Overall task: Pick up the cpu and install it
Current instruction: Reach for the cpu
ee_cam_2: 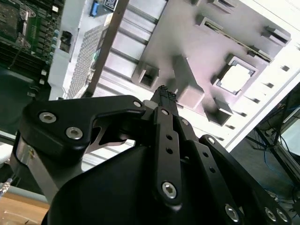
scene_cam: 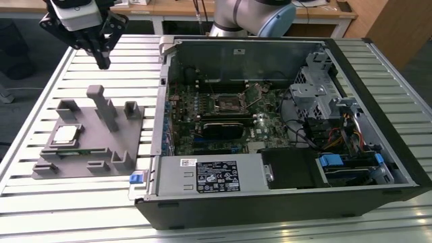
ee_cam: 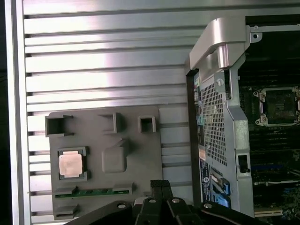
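In the exterior view the gripper point(scene_cam: 102, 63) hangs over the slatted table point(scene_cam: 40, 202) on the exterior view's left. It is up off the surface and above the edge of the grey plastic fixture point(scene_cam: 128, 135) toward the computer case. Its two black fingers are drawn together to a single point with nothing between them, which the second wrist view confirms where the ribbed tips point(ee_cam_2: 164, 91) meet. The cpu point(scene_cam: 66, 134) lies flat, pale metal top upward, in a square recess of the fixture. That recess is toward the fixture's side away from the open computer case point(scene_cam: 284, 202) and well apart from the gripper. Seen from the gripper, the chip lies down and toward the camera, slightly to the exterior view's left, with the fixture's tall upright posts between the two. In the first wrist view the cpu point(ee_cam: 70, 165) sits in its pocket just beside the green memory stick point(ee_cam: 93, 192), and the closed fingertips point(ee_cam: 159, 183) are off to its side, over the fixture's edge. The chip is square, so it has no long axis to align with. The black socket frame point(scene_cam: 228, 104) on the motherboard lies on the gripper's other side, inside the case.
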You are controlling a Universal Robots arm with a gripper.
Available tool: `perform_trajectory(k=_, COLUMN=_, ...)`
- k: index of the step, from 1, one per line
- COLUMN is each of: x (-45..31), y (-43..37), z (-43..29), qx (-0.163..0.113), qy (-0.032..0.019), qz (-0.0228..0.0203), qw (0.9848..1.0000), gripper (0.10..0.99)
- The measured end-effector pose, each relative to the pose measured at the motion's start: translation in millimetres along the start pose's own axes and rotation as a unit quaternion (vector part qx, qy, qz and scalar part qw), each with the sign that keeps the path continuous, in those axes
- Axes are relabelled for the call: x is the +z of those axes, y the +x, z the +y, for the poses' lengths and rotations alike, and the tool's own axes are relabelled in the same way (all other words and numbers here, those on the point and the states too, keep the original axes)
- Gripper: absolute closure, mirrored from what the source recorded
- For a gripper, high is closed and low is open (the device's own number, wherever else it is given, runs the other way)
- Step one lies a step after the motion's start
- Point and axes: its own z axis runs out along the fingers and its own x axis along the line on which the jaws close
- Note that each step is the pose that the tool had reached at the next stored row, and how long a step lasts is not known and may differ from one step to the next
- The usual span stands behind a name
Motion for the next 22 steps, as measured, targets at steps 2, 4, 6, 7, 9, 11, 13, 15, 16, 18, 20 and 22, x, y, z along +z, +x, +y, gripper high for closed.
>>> perform_trajectory(k=2, x=0.3, y=6.4, z=-0.3, qx=0.000, qy=0.0001, qz=0.0007, qw=1.0000, gripper=0.980)
perform_trajectory(k=4, x=0.7, y=12.3, z=-0.6, qx=0.000, qy=0.0002, qz=0.0028, qw=1.0000, gripper=0.980)
perform_trajectory(k=6, x=1.3, y=18.0, z=-0.9, qx=0.000, qy=0.0004, qz=0.0055, qw=1.0000, gripper=0.980)
perform_trajectory(k=7, x=1.6, y=21.2, z=-1.1, qx=0.000, qy=0.0005, qz=0.0065, qw=1.0000, gripper=0.980)
perform_trajectory(k=9, x=2.5, y=27.9, z=-1.5, qx=0.000, qy=0.0006, qz=0.0083, qw=1.0000, gripper=0.980)
perform_trajectory(k=11, x=3.5, y=34.8, z=-1.6, qx=0.000, qy=0.0008, qz=0.0102, qw=0.9999, gripper=0.980)
perform_trajectory(k=13, x=4.8, y=40.9, z=-1.3, qx=0.000, qy=0.0009, qz=0.0114, qw=0.9999, gripper=0.980)
perform_trajectory(k=15, x=6.1, y=47.2, z=-1.3, qx=0.001, qy=0.0010, qz=0.0125, qw=0.9999, gripper=0.980)
perform_trajectory(k=16, x=6.7, y=50.7, z=-1.4, qx=0.001, qy=0.0010, qz=0.0130, qw=0.9999, gripper=0.980)
perform_trajectory(k=18, x=8.0, y=58.2, z=-2.0, qx=0.001, qy=0.0011, qz=0.0139, qw=0.9999, gripper=0.980)
perform_trajectory(k=20, x=9.2, y=67.0, z=-2.7, qx=0.001, qy=0.0011, qz=0.0147, qw=0.9999, gripper=0.980)
perform_trajectory(k=22, x=10.4, y=74.5, z=-3.3, qx=0.001, qy=0.0013, qz=0.0155, qw=0.9999, gripper=0.980)
